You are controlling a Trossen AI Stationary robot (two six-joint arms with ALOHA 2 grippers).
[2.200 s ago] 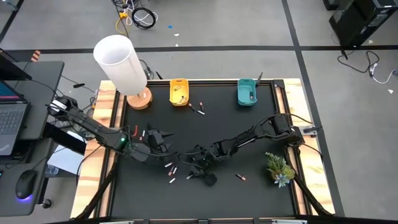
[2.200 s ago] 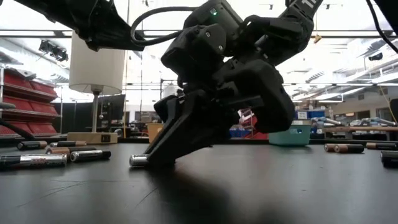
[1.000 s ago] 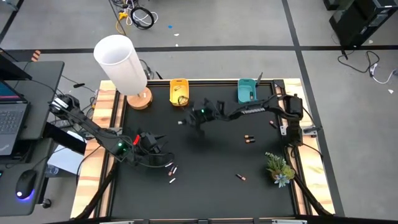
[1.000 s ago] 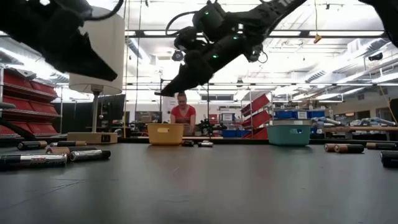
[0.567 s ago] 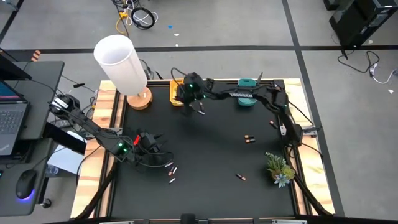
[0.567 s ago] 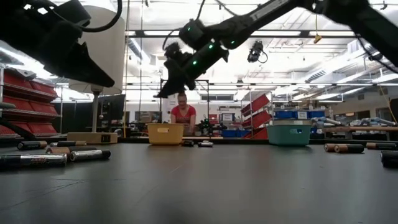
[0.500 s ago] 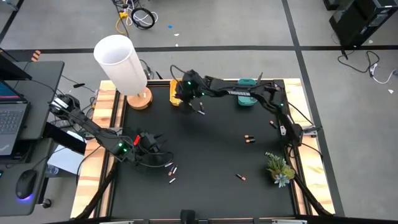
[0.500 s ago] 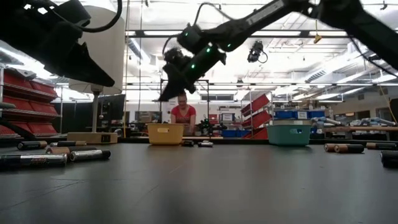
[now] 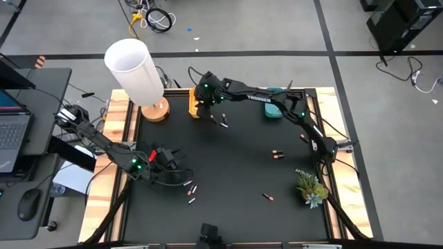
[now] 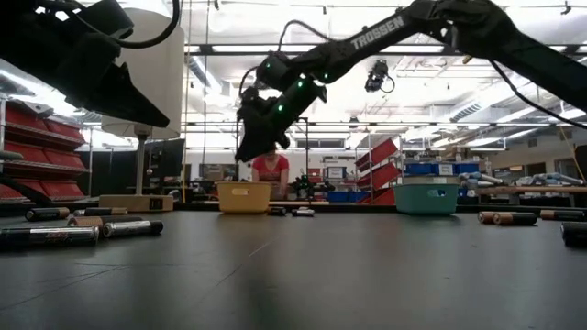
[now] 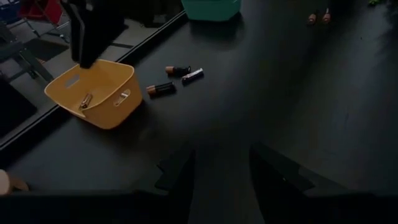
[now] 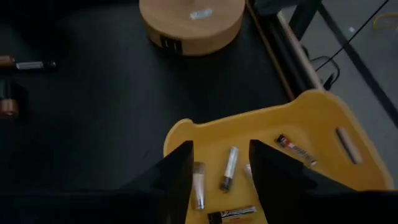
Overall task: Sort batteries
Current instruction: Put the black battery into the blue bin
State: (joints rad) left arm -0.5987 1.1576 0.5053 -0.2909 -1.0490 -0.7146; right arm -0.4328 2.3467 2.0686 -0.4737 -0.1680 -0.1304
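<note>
My right gripper (image 12: 221,177) hangs open over the yellow bin (image 9: 199,104) at the table's far side, its fingers pointing down into it. Several batteries (image 12: 229,168) lie on the bin's floor below the fingers. More batteries lie on the black table: a small group just right of the yellow bin (image 11: 163,89), a pair at mid right (image 9: 277,155), and some near the front left (image 9: 188,185). My left gripper (image 9: 173,158) waits open above the table's left side with nothing between its fingers (image 11: 186,177).
A teal bin (image 9: 274,104) stands at the far side, right of the yellow one. A lamp with a round wooden base (image 12: 189,18) and a white shade (image 9: 133,69) stands at the far left corner. A small plant (image 9: 309,185) sits at the right edge. A person (image 10: 270,170) shows beyond the table.
My right gripper has swung from the middle of the table toward the far edge and the left, and now hangs over the yellow bin. The whitish battery that showed at its fingertips a second ago no longer shows there.
</note>
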